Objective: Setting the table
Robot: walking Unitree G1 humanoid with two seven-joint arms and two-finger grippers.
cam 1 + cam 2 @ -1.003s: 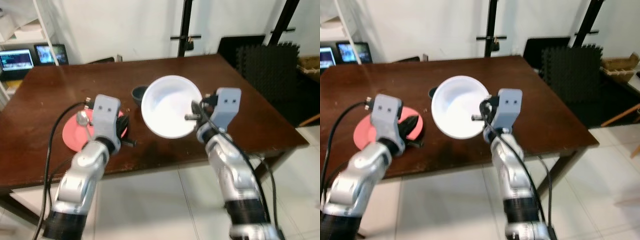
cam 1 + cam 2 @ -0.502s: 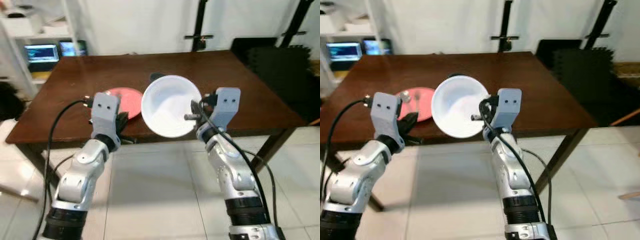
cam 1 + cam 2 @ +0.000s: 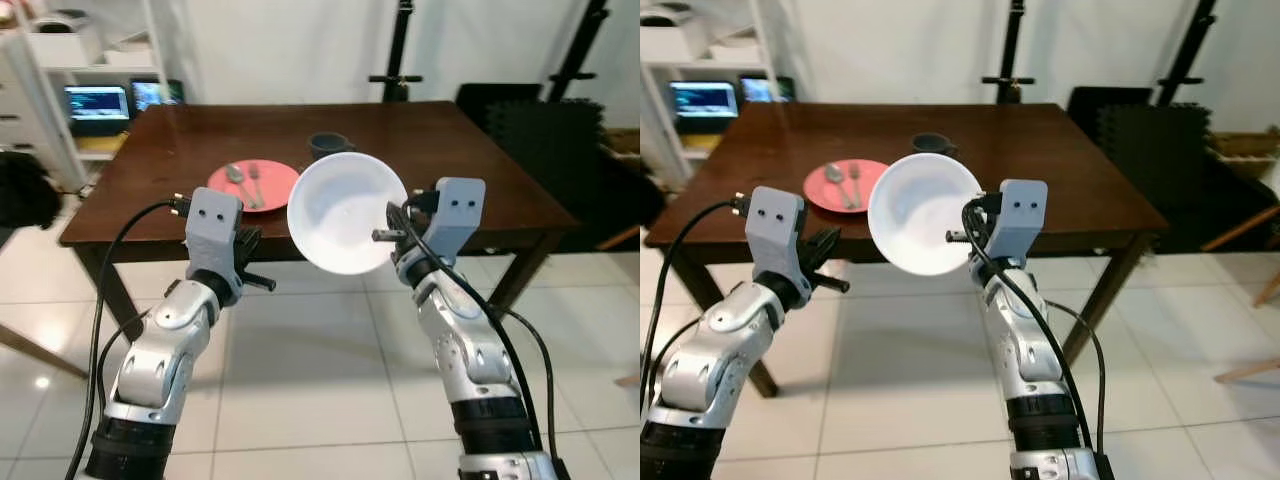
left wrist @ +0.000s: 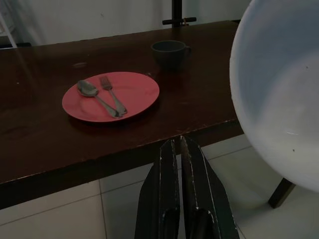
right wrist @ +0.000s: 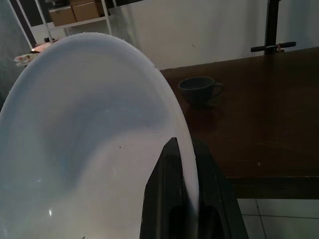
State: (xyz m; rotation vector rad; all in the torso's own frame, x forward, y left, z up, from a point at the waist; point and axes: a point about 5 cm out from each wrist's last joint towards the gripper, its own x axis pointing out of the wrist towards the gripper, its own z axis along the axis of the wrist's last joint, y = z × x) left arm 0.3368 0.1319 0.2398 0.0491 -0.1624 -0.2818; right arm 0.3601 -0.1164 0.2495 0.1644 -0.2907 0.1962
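Right pincer [image 5: 185, 199]: clamped on the rim of one white bowl [image 3: 346, 210], held tilted off the bench's near edge.
Left pincer [image 4: 180, 164]: clenched, empty, over floor [image 3: 300, 380].
Bench [image 3: 450, 150]: one red plate [image 3: 253, 184] bearing one spoon [image 4: 89, 90] and one fork [image 4: 110, 92]; one dark cup [image 3: 329, 145] behind.

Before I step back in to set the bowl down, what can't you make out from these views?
- Table edge nearest the robot: white bowl in the right gripper blocks part of it, eye views.
- Cup contents: too dark, left wrist view.
- Shelf monitors: text too small, left eye view.
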